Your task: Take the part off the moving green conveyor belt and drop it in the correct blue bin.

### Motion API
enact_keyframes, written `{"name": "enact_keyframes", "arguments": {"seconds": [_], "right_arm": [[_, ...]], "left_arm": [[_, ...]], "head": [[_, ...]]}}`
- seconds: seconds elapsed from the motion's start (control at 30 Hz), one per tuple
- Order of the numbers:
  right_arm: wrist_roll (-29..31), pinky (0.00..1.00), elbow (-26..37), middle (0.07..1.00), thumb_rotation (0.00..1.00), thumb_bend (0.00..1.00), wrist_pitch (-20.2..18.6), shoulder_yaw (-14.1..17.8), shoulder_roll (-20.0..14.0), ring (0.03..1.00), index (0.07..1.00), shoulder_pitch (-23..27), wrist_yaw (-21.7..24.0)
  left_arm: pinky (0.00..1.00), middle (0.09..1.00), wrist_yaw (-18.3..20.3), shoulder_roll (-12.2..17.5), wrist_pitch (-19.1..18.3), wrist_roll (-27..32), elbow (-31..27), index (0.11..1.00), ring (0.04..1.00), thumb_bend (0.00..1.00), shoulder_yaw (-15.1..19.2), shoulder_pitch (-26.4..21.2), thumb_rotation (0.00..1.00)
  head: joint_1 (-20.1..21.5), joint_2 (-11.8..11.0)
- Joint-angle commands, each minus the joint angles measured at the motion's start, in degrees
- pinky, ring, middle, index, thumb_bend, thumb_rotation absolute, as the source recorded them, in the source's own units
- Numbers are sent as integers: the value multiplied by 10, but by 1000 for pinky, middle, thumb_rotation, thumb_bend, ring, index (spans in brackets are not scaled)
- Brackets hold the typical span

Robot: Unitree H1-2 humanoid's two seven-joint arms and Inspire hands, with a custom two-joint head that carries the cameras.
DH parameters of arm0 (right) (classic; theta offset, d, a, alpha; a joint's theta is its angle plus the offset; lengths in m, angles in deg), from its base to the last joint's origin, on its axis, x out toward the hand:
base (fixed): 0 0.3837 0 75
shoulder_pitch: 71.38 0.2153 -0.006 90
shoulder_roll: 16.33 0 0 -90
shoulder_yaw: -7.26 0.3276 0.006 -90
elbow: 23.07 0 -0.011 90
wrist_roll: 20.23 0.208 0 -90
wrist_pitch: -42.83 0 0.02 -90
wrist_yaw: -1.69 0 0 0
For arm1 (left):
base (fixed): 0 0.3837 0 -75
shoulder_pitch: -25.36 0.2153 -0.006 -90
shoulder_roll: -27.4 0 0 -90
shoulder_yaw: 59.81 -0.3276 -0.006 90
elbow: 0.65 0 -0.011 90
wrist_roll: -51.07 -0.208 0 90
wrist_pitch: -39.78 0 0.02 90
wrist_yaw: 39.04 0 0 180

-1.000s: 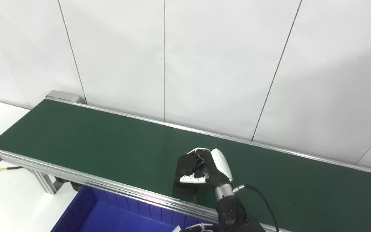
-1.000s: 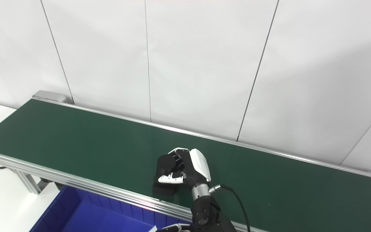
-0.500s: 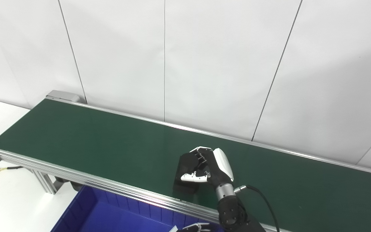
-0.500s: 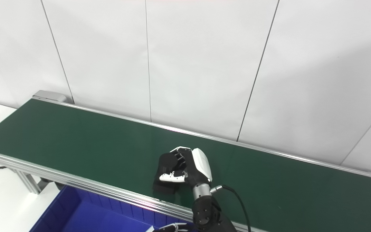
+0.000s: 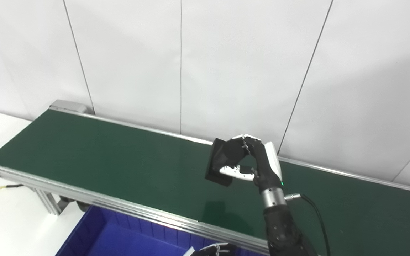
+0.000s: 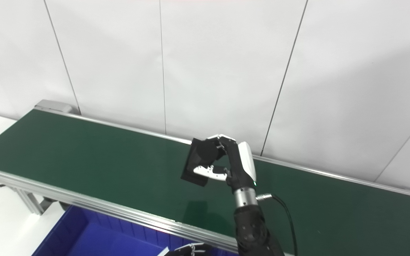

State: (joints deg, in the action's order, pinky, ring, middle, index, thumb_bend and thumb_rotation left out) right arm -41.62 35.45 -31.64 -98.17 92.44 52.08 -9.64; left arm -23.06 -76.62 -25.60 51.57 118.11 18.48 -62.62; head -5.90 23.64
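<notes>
Looking thru left eye view: your right hand is wrapped round the black part, fingers over its top, thumb under, holding it clear above the green conveyor belt; its shadow falls on the belt below. Blue bin sits under the near rail. Right eye view: same grip. Left hand barely peeks in at bottom edge, can't tell if it's open or closed.

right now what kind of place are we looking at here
Most likely an industrial sorting test cell: a long green conveyor belt with aluminium rails, a blue bin below its near edge, plain white wall panels, and the right hand holding a black part.
</notes>
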Motion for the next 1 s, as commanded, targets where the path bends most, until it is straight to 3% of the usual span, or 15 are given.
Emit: {"name": "enact_keyframes", "arguments": {"seconds": [0.0, 0.2, 0.37, 0.5, 0.77, 0.97], "right_arm": [[9, 457, 54, 484, 0, 518, -11, 10, -2, 443, 508, 10, 15], [17, 454, 179, 488, 0, 517, -69, 27, -28, 444, 505, -32, 58], [28, 434, 285, 484, 0, 516, -120, 44, -64, 437, 522, -68, 102], [41, 432, 343, 480, 0, 516, -149, 57, -83, 437, 522, -92, 127], [37, 439, 485, 478, 0, 518, -242, 82, -117, 447, 512, -161, 163], [36, 440, 562, 477, 0, 518, -279, 103, -121, 444, 514, -208, 168]], "left_arm": [[702, 791, 3, 3, 19, 2, -5, 828, 752, 983, 2, -15, 233], [695, 790, 6, 5, 20, 5, -3, 824, 752, 964, 6, -17, 202], [719, 796, 11, 9, 22, 7, -5, 831, 761, 948, 6, -16, 208], [736, 802, 16, 11, 21, 12, -9, 839, 769, 945, 8, -16, 223], [769, 813, 26, 24, 7, 29, -43, 864, 790, 900, 14, -5, 243], [755, 815, 43, 43, 5, 46, -63, 874, 788, 862, 21, -2, 248]], "head": [[7, 1], [30, 9], [69, 27], [84, 36], [166, 91], [213, 120]]}}
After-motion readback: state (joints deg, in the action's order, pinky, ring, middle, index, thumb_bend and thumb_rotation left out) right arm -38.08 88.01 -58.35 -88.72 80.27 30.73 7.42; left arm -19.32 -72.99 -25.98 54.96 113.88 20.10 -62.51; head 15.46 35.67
